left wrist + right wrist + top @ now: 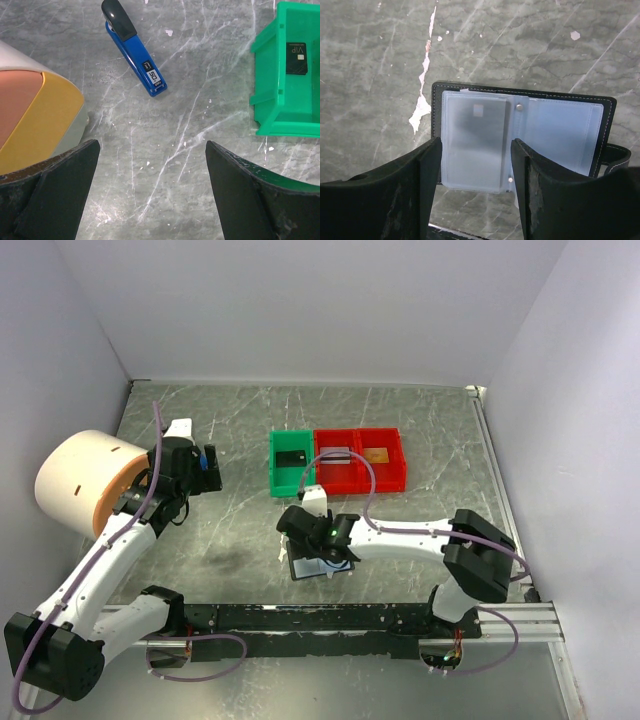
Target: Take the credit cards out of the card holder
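Nearest you, just beyond the arm bases, the card holder (522,95) lies open and flat on the grey marbled desk (450,440). Its pale blue-clear sleeves (560,135) face up. Through the left sleeve you can see a grey card (475,130) tucked inside. Whether the right sleeve holds anything, you cannot tell.

Your right claw (476,150) hangs low over the card holder, partly open, with one finger on each side of the left sleeve. It grips nothing that shows.

Further out on the left, your left claw (152,150) hovers above bare desk, spread wide and empty. A large cream and orange roll (80,490) sits just beside it. A blue and black stapler (135,50) lies on the desk a little beyond the claw.

Farthest back, three open bins stand touching in a row. The green bin (270,85) on the left holds one black card (298,58) lying flat. The middle red bin (340,480) holds a silvery card (335,453). The right red bin (388,482) holds an orange-gold card (377,454).
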